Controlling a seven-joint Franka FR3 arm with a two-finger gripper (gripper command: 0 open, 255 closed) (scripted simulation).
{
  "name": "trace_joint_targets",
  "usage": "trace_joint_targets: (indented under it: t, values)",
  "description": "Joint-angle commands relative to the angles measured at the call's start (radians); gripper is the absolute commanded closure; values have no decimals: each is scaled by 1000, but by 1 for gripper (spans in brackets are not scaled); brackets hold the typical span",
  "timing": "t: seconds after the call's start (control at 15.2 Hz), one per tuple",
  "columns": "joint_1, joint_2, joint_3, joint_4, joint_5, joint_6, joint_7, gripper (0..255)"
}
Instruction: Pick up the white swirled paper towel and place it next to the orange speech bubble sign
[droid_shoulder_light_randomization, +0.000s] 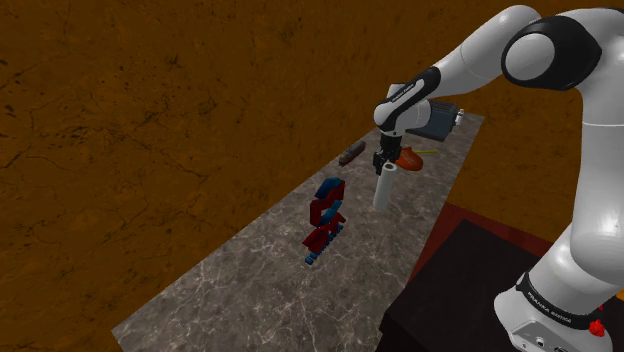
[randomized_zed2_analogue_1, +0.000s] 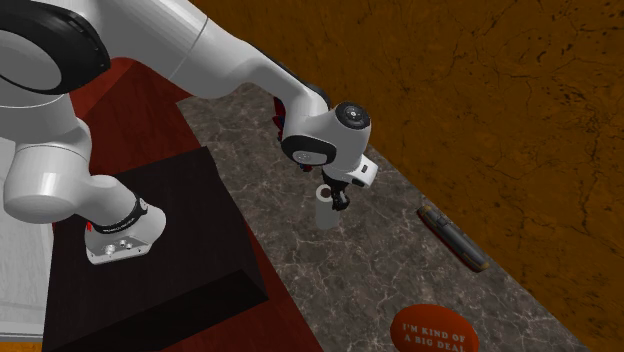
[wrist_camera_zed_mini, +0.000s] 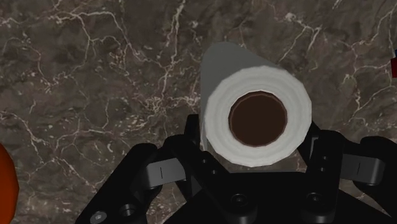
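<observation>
Fingers (wrist_camera_zed_mini: 162, 172) apart, upright paper towel (wrist_camera_zed_mini: 257, 79) between (whether gripped cannot be told)

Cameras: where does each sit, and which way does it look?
Shoulder view: beside and behind the stand, looking down the marbled table; arm and stand show.
Second exterior view: near the orange sign, facing back toward the stand; arm and stand show.
Wrist view: on the hand, looking down on the paper towel roll; fingers show.
All share the roll.

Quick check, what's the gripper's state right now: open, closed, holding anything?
Gripper: down around the top of the upright paper towel roll; whether it is open or clamped on it cannot be told.
</observation>
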Motion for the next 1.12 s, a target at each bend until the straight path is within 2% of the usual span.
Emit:
trace_joint_targets:
  t: [0.0, 0.33, 1.06]
  values:
    - [0, 0, 1, 0, 0, 0, 0, 255]
    - [0, 0, 1, -1, 0, 0, 0, 255]
    - [15, -99, -20, 20, -41, -116, 31, 255]
